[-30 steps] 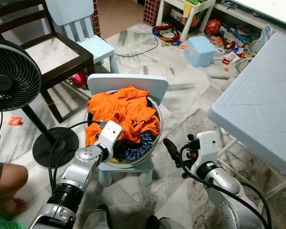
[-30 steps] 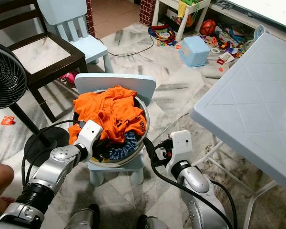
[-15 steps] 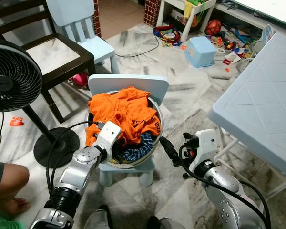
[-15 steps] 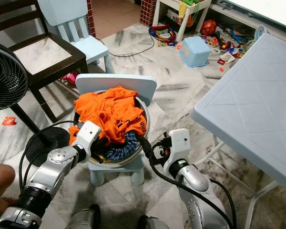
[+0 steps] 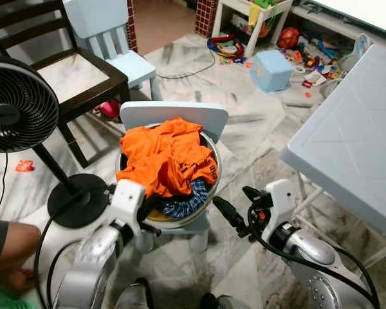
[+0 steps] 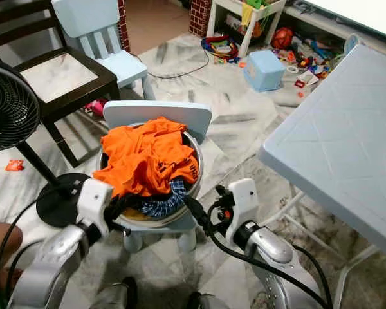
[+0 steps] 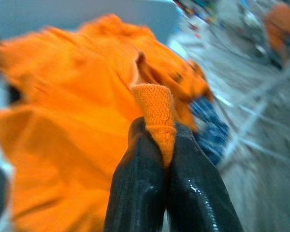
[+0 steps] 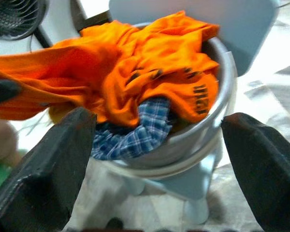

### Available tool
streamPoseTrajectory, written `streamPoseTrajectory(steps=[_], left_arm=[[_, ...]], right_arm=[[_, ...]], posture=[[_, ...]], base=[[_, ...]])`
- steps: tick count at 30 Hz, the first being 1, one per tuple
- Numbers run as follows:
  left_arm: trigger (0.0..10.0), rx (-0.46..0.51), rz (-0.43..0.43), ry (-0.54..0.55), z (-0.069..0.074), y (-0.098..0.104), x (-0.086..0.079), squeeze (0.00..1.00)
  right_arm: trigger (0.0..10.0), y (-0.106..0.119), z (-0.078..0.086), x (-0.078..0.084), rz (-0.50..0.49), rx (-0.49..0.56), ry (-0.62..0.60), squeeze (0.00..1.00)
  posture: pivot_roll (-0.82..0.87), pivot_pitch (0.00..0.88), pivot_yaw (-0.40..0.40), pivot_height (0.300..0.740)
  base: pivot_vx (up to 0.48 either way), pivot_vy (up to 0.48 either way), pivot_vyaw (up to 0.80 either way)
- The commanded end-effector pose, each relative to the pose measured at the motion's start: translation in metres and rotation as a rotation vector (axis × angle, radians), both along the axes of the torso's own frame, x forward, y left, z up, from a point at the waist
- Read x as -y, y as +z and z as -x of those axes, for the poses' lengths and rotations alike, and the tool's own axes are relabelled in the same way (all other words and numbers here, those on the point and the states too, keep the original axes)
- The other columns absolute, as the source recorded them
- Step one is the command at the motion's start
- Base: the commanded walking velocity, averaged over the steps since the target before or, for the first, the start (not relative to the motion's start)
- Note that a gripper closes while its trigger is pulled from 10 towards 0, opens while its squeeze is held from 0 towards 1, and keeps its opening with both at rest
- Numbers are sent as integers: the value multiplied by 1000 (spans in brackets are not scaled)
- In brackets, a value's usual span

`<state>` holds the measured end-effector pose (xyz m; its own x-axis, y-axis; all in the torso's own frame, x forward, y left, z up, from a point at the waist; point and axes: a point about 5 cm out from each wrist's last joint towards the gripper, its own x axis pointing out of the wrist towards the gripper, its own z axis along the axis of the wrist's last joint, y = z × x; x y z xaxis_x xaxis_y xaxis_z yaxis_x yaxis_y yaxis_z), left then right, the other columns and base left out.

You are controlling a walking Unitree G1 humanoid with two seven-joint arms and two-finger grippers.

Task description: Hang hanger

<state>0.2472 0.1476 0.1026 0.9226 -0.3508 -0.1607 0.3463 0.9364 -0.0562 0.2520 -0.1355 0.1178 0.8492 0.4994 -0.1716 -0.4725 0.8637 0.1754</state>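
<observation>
Left gripper (image 7: 165, 145) jaws pinch the orange shirt (image 5: 164, 154); right gripper (image 8: 154, 159) jaws gape.

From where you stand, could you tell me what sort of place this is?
Most likely a lived-in family room: toys litter the marble floor, a child's blue chair stands nearby, and a laundry basin sits beside a standing fan.

You have a basin of clothes on a small chair straight ahead, with furniture on both sides.

The basin (image 5: 213, 168) sits on the small chair (image 5: 174, 116), a shirt (image 5: 164, 158) heaped on top and a checked cloth (image 5: 183, 205) under its near edge. To your left stand a fan (image 5: 19, 112) and a wooden chair (image 5: 64, 71), with a second small chair (image 5: 112, 38) behind. A table (image 5: 347, 141) is on your right; a box (image 5: 270, 69) and scattered toys (image 5: 309, 55) lie beyond on the floor.
</observation>
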Motion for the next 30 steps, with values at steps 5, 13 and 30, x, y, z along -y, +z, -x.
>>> streamPoseTrajectory(steps=[5,13,30], left_arm=[[0,42,81,86,9,14,9,0],[10000,30,44,202,-6,14,22,0],[10000,102,3,251,-15,11,17,0]], right_arm=[[10000,16,-18,7,-143,99,-165,0],[10000,16,-31,26,-47,151,-340,0],[10000,7,-40,32,-241,152,-541,0]], posture=[[92,115,-87,740],[105,49,-84,740],[122,0,-50,740]], base=[[0,0,0],[0,0,0],[0,0,0]])
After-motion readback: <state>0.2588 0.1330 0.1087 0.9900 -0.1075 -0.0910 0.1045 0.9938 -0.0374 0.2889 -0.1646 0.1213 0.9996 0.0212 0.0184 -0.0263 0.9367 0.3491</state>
